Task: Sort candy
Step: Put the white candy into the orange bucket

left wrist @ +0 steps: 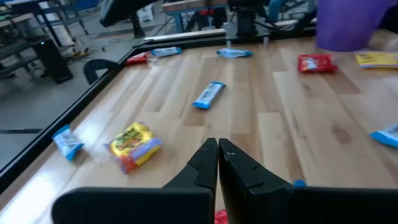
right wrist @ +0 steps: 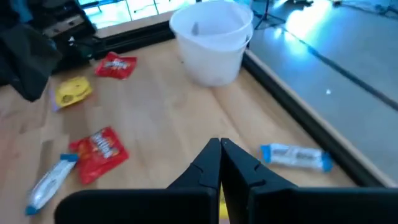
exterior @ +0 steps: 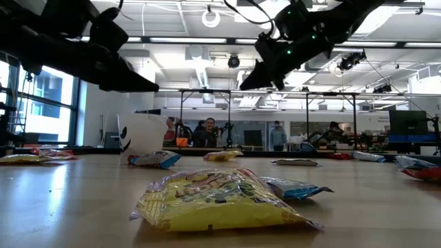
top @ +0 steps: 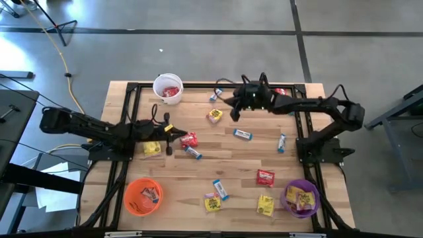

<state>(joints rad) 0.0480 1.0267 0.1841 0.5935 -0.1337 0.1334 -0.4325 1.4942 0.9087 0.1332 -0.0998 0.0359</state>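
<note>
Both tools are closed and empty, so the sorting sits between picks, with most of the candy still loose on the worktop (top: 231, 165). The left tool (top: 173, 137) hangs well above the left-centre of the boards, its two fingers pressed together, just beside a red packet (top: 190, 139) and a slim blue-and-white bar (top: 193, 153); a yellow packet (top: 152, 149) lies close under that arm. The right tool (top: 235, 112) hovers near the far edge, its fingers likewise shut on nothing, just beside another yellow packet (top: 215, 116) and near a blue bar (top: 242, 135). Some sorting appears done already: the white cup (top: 168, 88) at the far left shows red inside, the purple cup (top: 301, 198) at the near right holds yellow packets, and the orange cup (top: 143, 196) at the near left holds something I cannot make out. Loose pieces remain across the near half as well, among them a red packet (top: 266, 177), two yellow ones (top: 213, 203) and a blue bar (top: 220, 190). The next move, as I judge it, calls for either tool to open its fingers, settle over the nearest piece and pinch it flat against the wood; the left one is best placed for the red packet. The red packet and the bar lie close together, so the approach must be careful not to catch both.
</note>
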